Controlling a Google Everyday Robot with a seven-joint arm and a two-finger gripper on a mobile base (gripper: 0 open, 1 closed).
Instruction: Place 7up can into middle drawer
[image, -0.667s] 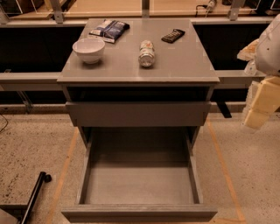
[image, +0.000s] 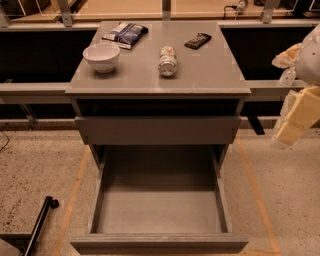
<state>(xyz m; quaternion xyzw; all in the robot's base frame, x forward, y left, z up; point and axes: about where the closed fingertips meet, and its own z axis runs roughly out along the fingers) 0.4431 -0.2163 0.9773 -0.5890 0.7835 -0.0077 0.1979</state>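
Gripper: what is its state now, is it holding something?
Gripper: right edge, beside the cabinet; open, holding nothing. 7up can lies on cabinet top.

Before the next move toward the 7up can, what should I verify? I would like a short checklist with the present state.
1. 7up can free on the cabinet top, nothing touching it: ok.
2. Can upright: not ok, it seems to lie on its side.
3. Middle drawer pulled out, floor bare: ok.
4. Claw apart from the can, to the right of the cabinet top: ok.
5. White bowl apart from the can: ok.
6. Can full or empty: cannot tell.
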